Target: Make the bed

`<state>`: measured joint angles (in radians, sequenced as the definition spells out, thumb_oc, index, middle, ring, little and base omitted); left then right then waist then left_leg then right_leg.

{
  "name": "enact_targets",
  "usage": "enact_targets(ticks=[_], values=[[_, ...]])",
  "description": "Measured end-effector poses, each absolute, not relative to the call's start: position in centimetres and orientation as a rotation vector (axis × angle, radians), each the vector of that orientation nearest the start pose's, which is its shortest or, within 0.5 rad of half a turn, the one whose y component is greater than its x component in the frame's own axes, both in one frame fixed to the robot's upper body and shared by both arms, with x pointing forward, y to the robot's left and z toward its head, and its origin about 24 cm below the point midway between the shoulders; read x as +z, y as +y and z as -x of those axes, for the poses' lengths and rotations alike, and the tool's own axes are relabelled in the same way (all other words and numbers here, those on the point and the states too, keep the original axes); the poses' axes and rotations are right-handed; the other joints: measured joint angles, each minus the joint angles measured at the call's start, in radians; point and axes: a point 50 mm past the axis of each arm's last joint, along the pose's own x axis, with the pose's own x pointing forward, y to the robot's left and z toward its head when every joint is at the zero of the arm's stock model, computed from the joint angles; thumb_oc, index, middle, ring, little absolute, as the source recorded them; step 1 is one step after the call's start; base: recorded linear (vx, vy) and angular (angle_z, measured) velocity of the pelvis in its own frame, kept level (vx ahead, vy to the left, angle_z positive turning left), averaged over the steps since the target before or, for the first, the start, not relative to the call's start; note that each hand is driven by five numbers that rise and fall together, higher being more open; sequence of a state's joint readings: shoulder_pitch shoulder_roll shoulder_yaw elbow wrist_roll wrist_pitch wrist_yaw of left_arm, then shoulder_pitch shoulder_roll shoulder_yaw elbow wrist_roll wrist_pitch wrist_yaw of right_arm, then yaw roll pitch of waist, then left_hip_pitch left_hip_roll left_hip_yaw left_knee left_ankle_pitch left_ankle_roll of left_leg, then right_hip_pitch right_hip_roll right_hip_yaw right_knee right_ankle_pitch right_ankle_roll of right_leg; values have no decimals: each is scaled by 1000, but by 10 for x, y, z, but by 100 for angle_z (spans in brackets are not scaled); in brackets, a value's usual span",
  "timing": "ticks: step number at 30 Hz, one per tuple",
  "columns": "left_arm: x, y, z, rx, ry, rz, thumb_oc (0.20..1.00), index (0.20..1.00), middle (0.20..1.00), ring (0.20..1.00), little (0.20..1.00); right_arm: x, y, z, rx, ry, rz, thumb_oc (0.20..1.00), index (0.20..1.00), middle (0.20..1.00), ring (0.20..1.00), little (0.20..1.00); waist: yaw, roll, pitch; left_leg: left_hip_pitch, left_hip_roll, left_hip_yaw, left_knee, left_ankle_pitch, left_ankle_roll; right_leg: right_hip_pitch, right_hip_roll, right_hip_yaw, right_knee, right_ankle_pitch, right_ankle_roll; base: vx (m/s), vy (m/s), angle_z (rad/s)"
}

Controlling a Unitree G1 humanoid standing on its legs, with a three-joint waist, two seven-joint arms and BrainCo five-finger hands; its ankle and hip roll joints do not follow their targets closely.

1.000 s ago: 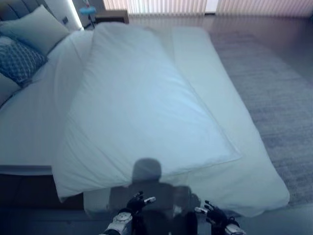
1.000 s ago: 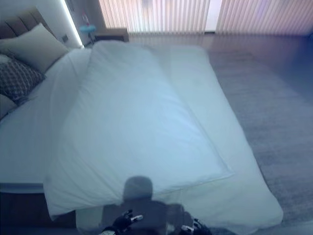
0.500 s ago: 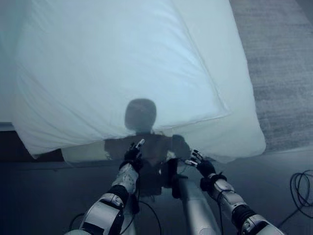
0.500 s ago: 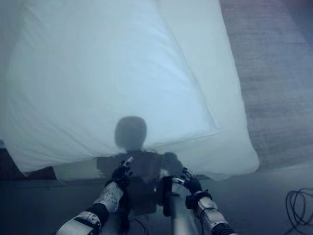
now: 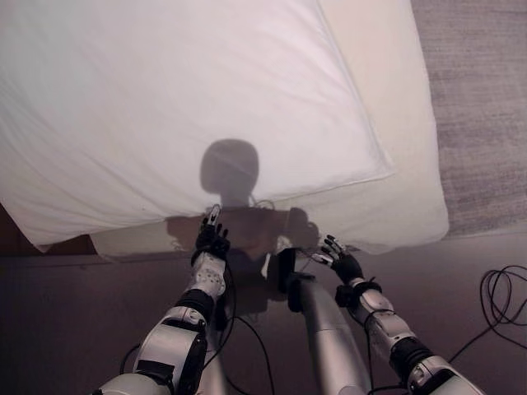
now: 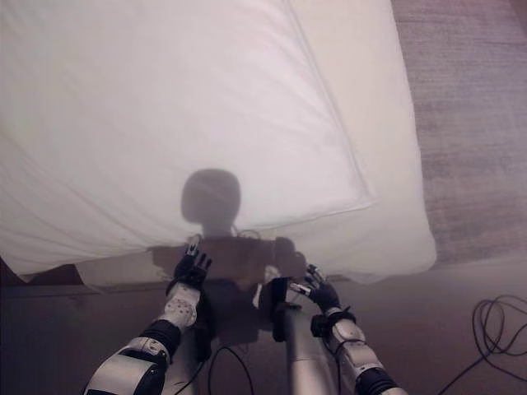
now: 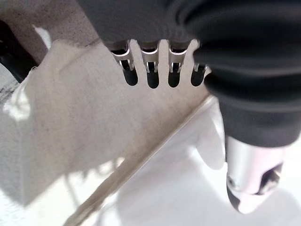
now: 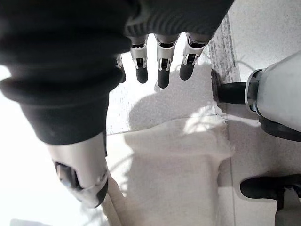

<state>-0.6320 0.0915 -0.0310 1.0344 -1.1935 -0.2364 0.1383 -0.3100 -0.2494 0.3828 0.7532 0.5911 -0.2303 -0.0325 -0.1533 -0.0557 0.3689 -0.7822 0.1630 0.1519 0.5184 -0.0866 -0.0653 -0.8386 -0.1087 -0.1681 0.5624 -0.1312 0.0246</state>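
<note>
A white duvet [image 5: 181, 107] lies askew across the bed, its near edge hanging over the near side at the left. The pale mattress cover [image 5: 395, 123] shows bare along the right side and at the near right corner. My left hand [image 5: 212, 240] is open, fingers straight, just below the duvet's near edge. Its wrist view shows the fingers [image 7: 150, 77] spread in front of the beige bed side [image 7: 70, 117] and the duvet seam. My right hand [image 5: 339, 262] is open too, low beside the mattress's near side, holding nothing.
A grey rug [image 5: 486, 107] covers the floor right of the bed. Dark floor [image 5: 74, 321] runs along the side of the bed where I stand. A strip of the dark bed base [image 5: 12, 239] shows under the duvet's left corner.
The camera has tilted down, so the pillows and headboard have left the picture. Both arms have come up into view, and the left hand has reached closer to the duvet's near edge.
</note>
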Motion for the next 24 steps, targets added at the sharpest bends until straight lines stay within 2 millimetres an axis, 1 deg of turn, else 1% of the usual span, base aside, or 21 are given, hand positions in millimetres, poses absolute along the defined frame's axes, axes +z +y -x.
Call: enact_targets(ticks=[3, 4, 9, 11, 17, 24], values=[[4, 163, -344, 410, 236, 1000, 1000, 1000, 1000, 1000, 1000, -34, -154, -283, 87, 309, -141, 1000, 1000, 1000, 1000, 1000, 0, -1, -1, 0, 0, 1, -2, -1, 0, -2, 0, 2, -2, 0, 0, 0, 0, 0], [8, 165, -346, 417, 211, 1035, 1000, 1000, 1000, 1000, 1000, -34, -154, -284, 90, 306, -139, 1000, 1000, 1000, 1000, 1000, 0, -2, -1, 0, 1, 2, -3, -2, -2, -3, 1, 2, -4, 0, 0, 0, 0, 0], [27, 167, -353, 408, 115, 1102, 1000, 1000, 1000, 1000, 1000, -28, -151, -286, 103, 282, -137, 1000, 1000, 1000, 1000, 1000, 0, -5, -4, -19, 6, -1, 0, -3, -7, -22, 3, 2, 1, 0, 0, 2, 0, -1], [32, 169, -356, 423, 105, 1117, 1000, 1000, 1000, 1000, 1000, -26, -149, -287, 113, 270, -137, 1000, 1000, 1000, 1000, 1000, -1, -5, -4, -31, 7, -4, 4, -2, -9, -31, 3, -1, 4, 3, -3, 0, 0, 0], [48, 170, -364, 420, 66, 1123, 1000, 1000, 1000, 1000, 1000, -24, -148, -287, 124, 261, -136, 1000, 1000, 1000, 1000, 1000, -1, -7, -5, -51, 5, -13, 20, -1, -10, -43, 2, -7, 12, 3, -3, -6, 6, 2], [57, 177, -368, 426, 38, 1113, 1000, 1000, 1000, 1000, 1000, -24, -146, -286, 131, 263, -135, 1000, 1000, 1000, 1000, 1000, 1, -23, -21, -66, 6, -16, 24, -1, -9, -58, -1, -7, 17, 4, -4, -2, 3, 1]])
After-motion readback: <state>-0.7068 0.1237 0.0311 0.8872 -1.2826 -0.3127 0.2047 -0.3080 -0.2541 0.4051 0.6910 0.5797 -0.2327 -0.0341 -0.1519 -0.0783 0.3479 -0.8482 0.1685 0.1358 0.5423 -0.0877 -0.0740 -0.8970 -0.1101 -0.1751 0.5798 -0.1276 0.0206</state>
